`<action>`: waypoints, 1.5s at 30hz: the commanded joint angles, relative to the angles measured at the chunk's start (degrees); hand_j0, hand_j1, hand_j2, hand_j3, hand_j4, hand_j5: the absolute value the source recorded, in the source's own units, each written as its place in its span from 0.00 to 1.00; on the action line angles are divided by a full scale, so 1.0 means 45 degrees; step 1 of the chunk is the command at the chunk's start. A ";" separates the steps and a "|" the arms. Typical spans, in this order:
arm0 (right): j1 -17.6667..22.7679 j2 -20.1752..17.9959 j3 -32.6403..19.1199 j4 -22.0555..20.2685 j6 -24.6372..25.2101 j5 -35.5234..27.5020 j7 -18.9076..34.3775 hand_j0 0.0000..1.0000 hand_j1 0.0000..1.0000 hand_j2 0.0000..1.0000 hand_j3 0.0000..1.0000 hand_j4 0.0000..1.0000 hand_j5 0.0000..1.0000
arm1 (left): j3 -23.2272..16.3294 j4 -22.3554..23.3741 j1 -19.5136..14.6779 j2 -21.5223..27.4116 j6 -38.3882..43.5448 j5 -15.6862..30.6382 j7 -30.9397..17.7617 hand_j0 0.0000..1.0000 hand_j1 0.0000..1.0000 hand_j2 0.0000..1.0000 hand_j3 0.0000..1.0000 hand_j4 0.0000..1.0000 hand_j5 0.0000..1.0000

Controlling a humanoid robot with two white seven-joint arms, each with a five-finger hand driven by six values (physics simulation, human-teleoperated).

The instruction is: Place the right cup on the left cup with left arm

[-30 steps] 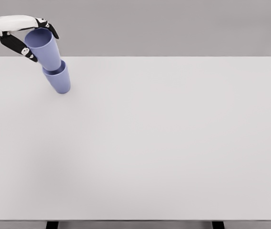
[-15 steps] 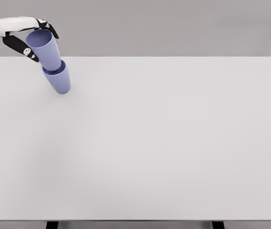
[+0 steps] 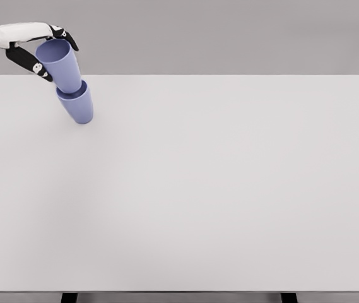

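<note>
Periwinkle-blue plastic, the upper tapered cup [image 3: 60, 63] has only its base in the mouth of the matching lower blue cup [image 3: 77, 105], which stands on the far left part of the flat white table [image 3: 217, 189]. Both lean the same way: the stack's long axis runs from the lower cup's base up and to the left, towards the arm. The left hand [image 3: 39, 49], white with black fingers [image 3: 30, 61], reaches in from the left of the upper cup and brackets its rim, fingers to either side; whether they press on it or have slackened, I cannot tell. The placing does not look done, so the next move should be letting the upper cup down into the lower one. The right hand does not show.
</note>
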 commanded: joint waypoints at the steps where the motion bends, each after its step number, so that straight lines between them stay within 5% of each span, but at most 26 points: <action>1: 0.0000 0.0000 -0.0001 0.0001 -0.0002 0.0006 0.0003 1.00 1.00 1.00 1.00 1.00 1.00 | 0.0048 -0.0001 0.0000 0.0000 0.0033 0.0058 0.0011 0.56 0.56 0.56 0.56 0.56 0.56; 32: 0.0000 0.0000 -0.0001 0.0001 -0.0002 0.0006 0.0003 1.00 1.00 1.00 1.00 1.00 1.00 | 0.0087 0.0155 0.0039 -0.0039 0.0033 0.0078 0.0011 0.56 0.56 0.56 0.56 0.56 0.56; 37: 0.0000 0.0000 -0.0001 0.0001 -0.0002 0.0006 0.0003 1.00 1.00 1.00 1.00 1.00 1.00 | 0.0087 0.0155 0.0059 -0.0058 0.0033 0.0078 0.0011 1.00 1.00 1.00 1.00 1.00 1.00; 45: 0.0000 0.0000 -0.0001 0.0001 -0.0002 0.0006 0.0003 1.00 1.00 1.00 1.00 1.00 1.00 | 0.0087 0.0116 0.0078 0.0039 0.0033 0.0078 0.0011 1.00 1.00 1.00 1.00 1.00 1.00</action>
